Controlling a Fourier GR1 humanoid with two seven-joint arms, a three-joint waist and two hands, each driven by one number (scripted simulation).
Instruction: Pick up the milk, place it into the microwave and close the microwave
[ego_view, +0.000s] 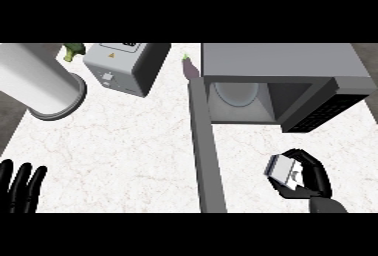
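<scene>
A small grey-white milk carton (284, 170) sits in my right hand (308, 176), whose fingers and thumb curl round it, in front of the microwave and a little right of its opening. The grey microwave (280, 60) stands at the back right with its cavity (247, 102) showing a round white turntable. Its door (205, 150) is swung open and runs toward me as a long grey panel left of my right hand. My left hand (21, 186) rests at the lower left edge, fingers straight and pointing up.
A large white cylinder (37, 82) stands at the back left. A grey toaster-like appliance (124, 65) stands beside it. A green vegetable (72, 51) and a purple eggplant (190, 66) lie near the back. The counter's marble top (125, 150) spreads between them.
</scene>
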